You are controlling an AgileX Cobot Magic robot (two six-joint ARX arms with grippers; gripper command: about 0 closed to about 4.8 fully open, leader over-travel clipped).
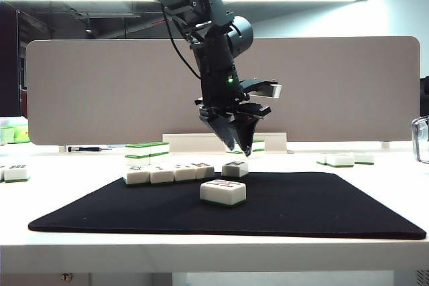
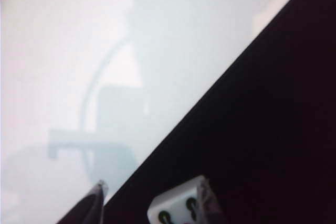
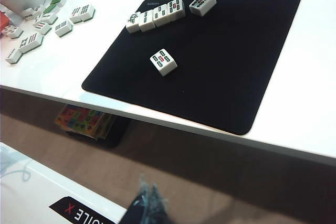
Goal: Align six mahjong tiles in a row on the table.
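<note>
Exterior view is showing the white table (image 1: 375,239) carrying a large black mat (image 1: 301,205), with a grey partition panel (image 1: 100,92) standing behind it. On the mat, four mahjong tiles (image 1: 169,173) are lying touching side by side in a row near the far edge. A fifth tile (image 1: 234,168) is sitting just beside the row's right end, a small gap apart and slightly turned. A sixth tile (image 1: 223,192) is lying alone nearer the front, well apart from the row. Loose tiles (image 1: 345,159) are resting off the mat on the table, and stacked green-topped tiles (image 1: 147,150) are standing behind the row.

The left arm (image 1: 218,38) is reaching down from above, its wrist bent so the left gripper (image 1: 236,144) is pointing downward. The gripper is hanging just above the fifth tile, its dark fingers partly spread and holding nothing. In the left wrist view, one fingertip (image 2: 97,195) is showing over the mat's edge and the tile is appearing at the other finger; whether they are touching I cannot tell.

The right gripper (image 3: 147,203) is barely showing at the edge of the right wrist view, low in front of the table; it is pressed together, holding nothing.
</note>
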